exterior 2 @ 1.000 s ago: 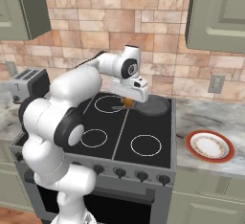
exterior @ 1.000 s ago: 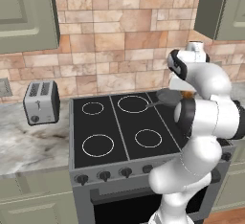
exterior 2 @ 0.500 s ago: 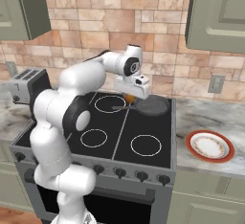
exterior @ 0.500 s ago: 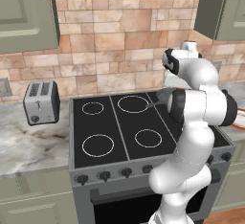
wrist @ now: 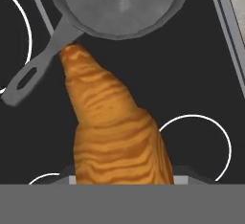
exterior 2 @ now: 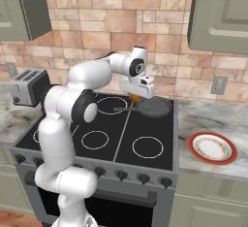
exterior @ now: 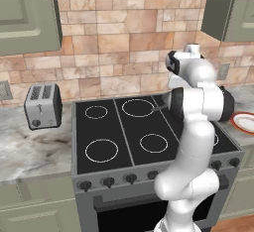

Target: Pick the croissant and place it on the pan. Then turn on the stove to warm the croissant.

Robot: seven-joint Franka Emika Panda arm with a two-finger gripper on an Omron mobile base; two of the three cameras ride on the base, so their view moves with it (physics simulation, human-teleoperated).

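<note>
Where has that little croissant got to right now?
In the right base view the croissant hangs in the gripper above the stove, just left of the pan, over its handle.

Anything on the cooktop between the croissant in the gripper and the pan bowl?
Only the pan's own handle; otherwise bare black stove glass in the hand view. The croissant's tip overlaps the handle's root there.

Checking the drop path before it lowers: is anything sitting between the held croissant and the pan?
Nothing visible does. The croissant hangs from the hand just beside the pan, near where its handle joins, and the pan's inside looks bare.
</note>
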